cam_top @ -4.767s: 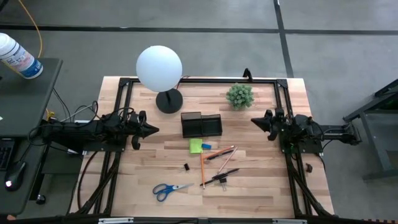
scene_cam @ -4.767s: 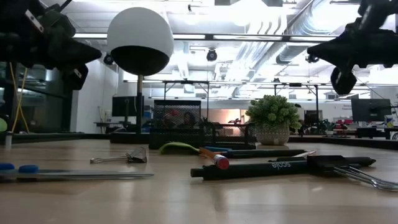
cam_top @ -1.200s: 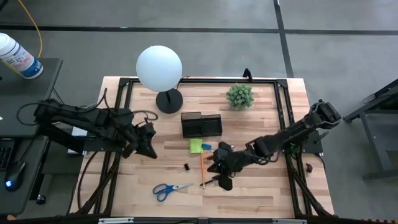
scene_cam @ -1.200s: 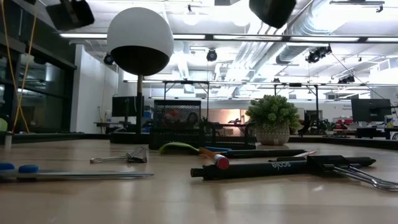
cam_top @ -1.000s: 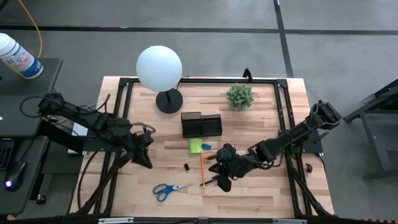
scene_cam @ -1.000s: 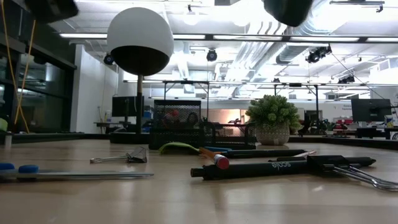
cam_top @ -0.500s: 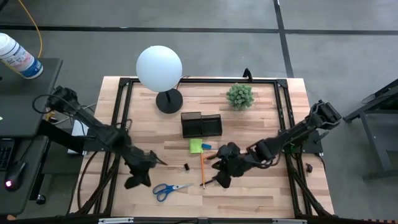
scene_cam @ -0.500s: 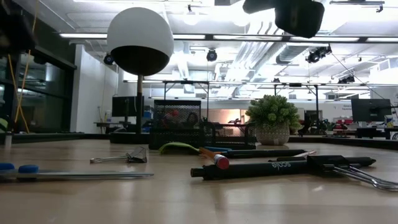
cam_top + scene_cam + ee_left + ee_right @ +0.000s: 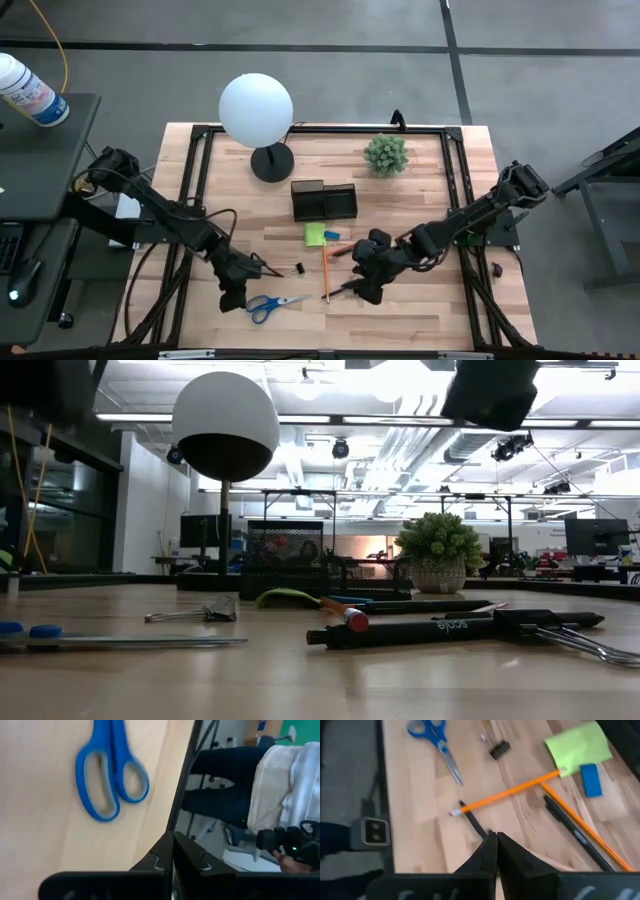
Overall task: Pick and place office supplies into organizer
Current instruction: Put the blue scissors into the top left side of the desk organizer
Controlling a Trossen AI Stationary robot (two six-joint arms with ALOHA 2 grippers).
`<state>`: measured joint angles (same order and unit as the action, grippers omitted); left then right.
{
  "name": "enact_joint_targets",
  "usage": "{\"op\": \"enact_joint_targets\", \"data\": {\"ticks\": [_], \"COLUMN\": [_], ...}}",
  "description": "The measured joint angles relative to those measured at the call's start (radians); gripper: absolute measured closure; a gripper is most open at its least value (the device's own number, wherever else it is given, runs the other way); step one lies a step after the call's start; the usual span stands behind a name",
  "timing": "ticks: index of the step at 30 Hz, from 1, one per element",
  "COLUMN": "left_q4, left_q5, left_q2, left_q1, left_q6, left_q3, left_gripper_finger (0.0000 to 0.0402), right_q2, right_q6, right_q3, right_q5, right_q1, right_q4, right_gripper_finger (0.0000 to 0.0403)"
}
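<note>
**Kid:** What do you see from up high?

**Me:** The dark organizer sits in the middle of the table, a bit toward the top. Nothing seems to be in it yet. Just below it lie the green sticky pad and a little blue block. The left gripper hangs at the lower left, just beside the blue scissors. I think it wants those. The right gripper is lower middle, over the orange pencil and the dark pens.

**Kid:** And from down low?

**Me:** The scissors lie flat at the far left. A black clip is near them. A dark pen lies in the middle. The organizer stands far back, so things must be carried to it.

**Kid:** What does the left arm's camera see?

**Me:** The scissors' blue handles at the upper left. The left gripper has its two tips pressed together, holding nothing. A person stands past the table edge.

**Kid:** And the right arm's camera?

**Me:** The right gripper is pinched closed too, and empty. Its tips sit low in the middle, right by the end of a dark pen. The orange pencil crosses the middle, and the sticky pad is at the upper right.
</note>
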<state>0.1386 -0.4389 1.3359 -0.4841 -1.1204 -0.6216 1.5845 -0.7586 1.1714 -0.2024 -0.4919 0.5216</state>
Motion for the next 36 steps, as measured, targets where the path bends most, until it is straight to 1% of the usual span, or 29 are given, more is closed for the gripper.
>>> {"op": "enact_joint_targets", "data": {"ticks": [2, 4, 9, 11, 13, 15, 17, 22, 24, 28, 30, 32, 34, 35, 36], "left_q4": [-0.017, -0.03, -0.032, -0.03, -0.033, -0.035, -0.036, -0.077, -0.094, -0.173, -0.181, -0.153, -0.057, 0.016, 0.127], "left_q5": [-0.03, -0.035, 0.036, 0.048, 0.037, 0.028, 0.034, 0.038, 0.014, -0.003, 0.027, 0.093, 0.158, 0.181, 0.206], "left_q2": [0.018, 0.031, 0.038, 0.038, 0.038, 0.037, 0.037, 0.037, 0.037, 0.037, 0.038, 0.037, 0.05, 0.063, 0.075], "left_q1": [0.0, -0.001, -0.001, -0.001, -0.001, -0.001, -0.001, 0.0, 0.0, -0.002, -0.023, -0.044, -0.064, -0.068, -0.069], "left_q6": [-0.043, -0.088, -0.08, -0.082, -0.105, -0.179, -0.222, -0.268, -0.308, -0.305, -0.302, -0.276, -0.215, -0.168, -0.117], "left_q3": [0.0, 0.0, 0.0, 0.0, 0.0, 0.0, 0.0, 0.0, 0.0, -0.006, -0.059, -0.148, -0.252, -0.313, -0.372], "left_gripper_finger": [0.0401, 0.0401, 0.0401, 0.0401, 0.0401, 0.0401, 0.0401, 0.0401, 0.0401, 0.0401, 0.0401, 0.0401, 0.0401, 0.0401, 0.0401], "right_q2": [0.0, 0.0, 0.0, 0.0, 0.0, 0.0, 0.0, 0.0, 0.0, 0.0, 0.0, 0.0, 0.0, 0.0, 0.0], "right_q6": [0.001, 0.014, 0.027, 0.027, 0.027, 0.027, 0.027, 0.026, 0.026, 0.026, 0.026, 0.027, 0.026, 0.027, 0.026], "right_q3": [0.0, -0.001, -0.002, -0.002, -0.002, -0.002, -0.002, -0.002, -0.002, -0.002, -0.002, -0.002, -0.003, -0.003, -0.003], "right_q5": [-0.003, -0.007, -0.008, -0.008, -0.008, -0.016, -0.035, -0.055, -0.058, -0.077, -0.078, -0.078, -0.078, -0.078, -0.079], "right_q1": [0.0, 0.0, 0.0, 0.0, 0.0, 0.0, 0.0, 0.0, 0.0, 0.0, 0.0, 0.0, 0.0, 0.0, 0.0], "right_q4": [0.026, 0.032, 0.028, 0.028, 0.028, 0.028, 0.028, 0.026, 0.019, 0.012, 0.013, 0.012, 0.013, 0.013, 0.012], "right_gripper_finger": [0.0402, 0.0402, 0.0402, 0.0402, 0.0402, 0.0402, 0.0402, 0.0402, 0.0402, 0.0402, 0.0402, 0.0402, 0.0402, 0.0402, 0.0402]}}
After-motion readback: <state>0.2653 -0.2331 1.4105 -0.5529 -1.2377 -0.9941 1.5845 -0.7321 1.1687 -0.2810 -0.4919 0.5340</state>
